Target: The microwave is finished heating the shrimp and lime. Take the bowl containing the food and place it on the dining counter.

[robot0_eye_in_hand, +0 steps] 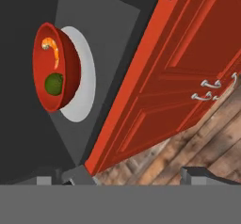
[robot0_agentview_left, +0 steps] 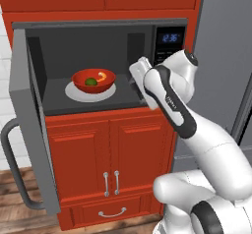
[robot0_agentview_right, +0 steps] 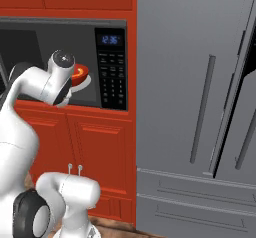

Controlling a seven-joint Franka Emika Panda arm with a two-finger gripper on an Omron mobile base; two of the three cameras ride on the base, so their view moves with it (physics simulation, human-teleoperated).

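While the microwave door stands open, the task status reads as follows.

Microwave (robot0_agentview_left: 106, 63): door (robot0_agentview_left: 29, 125) swung fully open at the left of the left base view; cavity accessible; display lit at upper right of the cavity.
Bowl (robot0_agentview_left: 93, 80): seated on the white plate (robot0_agentview_left: 74, 94) inside the cavity, centre-left of the left base view; upper left of the hand view.
Shrimp (robot0_eye_in_hand: 52, 49): inside the bowl, resting against its inner wall.
Lime (robot0_eye_in_hand: 54, 84): inside the bowl, beside the shrimp.
Gripper (robot0_eye_in_hand: 136, 173): fingers spread wide, empty; positioned at the cavity mouth, right of the bowl and apart from it.
Completed: access to the cavity is established, judged from the open door.
Remaining: close in on the bowl rim, grasp, withdraw it level, carry it to the dining counter, set it down.
Progress estimate: early stage; bowl not yet contacted.
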